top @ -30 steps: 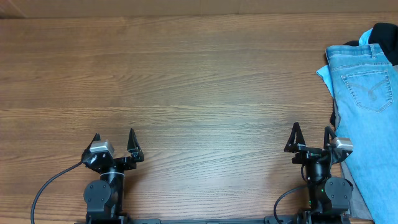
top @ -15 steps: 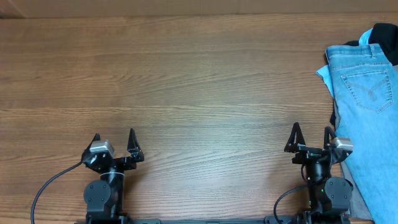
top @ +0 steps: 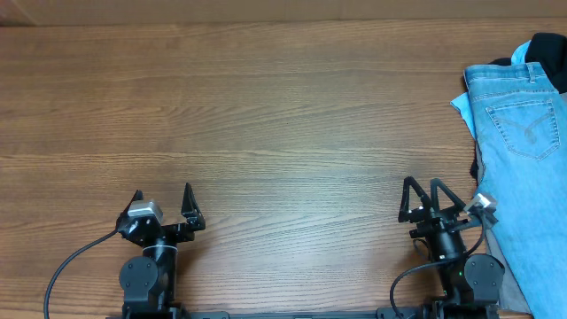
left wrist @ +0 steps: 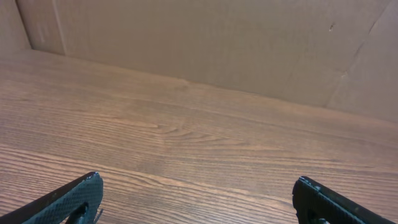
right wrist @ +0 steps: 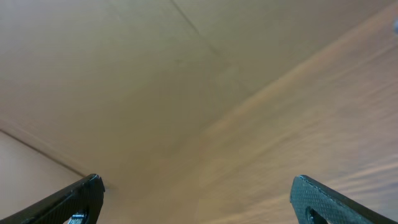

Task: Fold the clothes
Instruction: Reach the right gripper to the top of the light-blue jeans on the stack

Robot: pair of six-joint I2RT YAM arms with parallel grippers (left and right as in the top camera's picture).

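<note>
Light-blue denim jeans (top: 527, 168) with a stitched back pocket lie along the table's right edge in the overhead view. They rest on a pile with a black garment (top: 545, 49) at the far right corner, a pale blue garment edge (top: 459, 105) and a grey one (top: 509, 275) near the front. My left gripper (top: 163, 202) is open and empty at the front left, over bare wood (left wrist: 199, 180). My right gripper (top: 423, 192) is open and empty at the front right, just left of the jeans; its wrist view (right wrist: 199, 186) is blurred.
A brown cardboard wall (left wrist: 217, 43) stands behind the wooden table (top: 266, 124). The table's front edge lies close behind both arm bases. A black cable (top: 66, 266) runs from the left gripper.
My right gripper has turned and shifted slightly left, and its wrist view is motion-blurred. The left arm and the clothes have not moved.
</note>
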